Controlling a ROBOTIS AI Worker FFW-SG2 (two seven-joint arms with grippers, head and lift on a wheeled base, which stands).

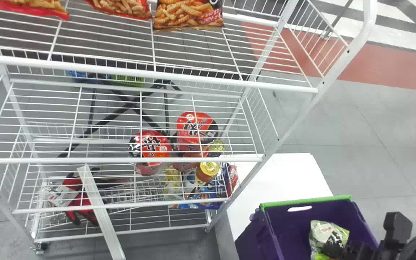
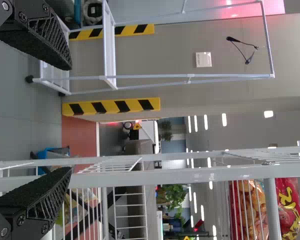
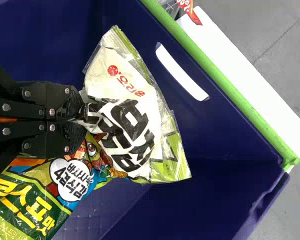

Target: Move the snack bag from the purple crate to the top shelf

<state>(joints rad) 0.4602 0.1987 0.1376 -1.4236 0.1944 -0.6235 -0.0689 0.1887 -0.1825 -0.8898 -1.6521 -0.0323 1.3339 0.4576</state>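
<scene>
Grey floor (image 1: 359, 166) extends past the green-rimmed purple plastic crate (image 1: 287, 224). Inside the crate, my right end effector (image 3: 80, 119) pinches the white-and-green plastic snack bag (image 3: 135, 125). Apply moderate pressure and lift vertically clear of the crate's rim before traversing; my left end effector (image 2: 70, 118) is open.

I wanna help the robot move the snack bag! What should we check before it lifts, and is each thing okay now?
1. Right gripper has hold of the snack bag: ok, its fingers pinch the wrapper.
2. Bag is out of the purple crate: not ok, it's inside.
3. Only one bag is pinched: cannot tell, colorful wrapper bunches up right by the fingers.
4. Left gripper holds nothing: ok, its fingers are apart.
5. Top shelf is in sight: ok, other snacks lie there.
6. Grip is strong enough: cannot tell.
</scene>
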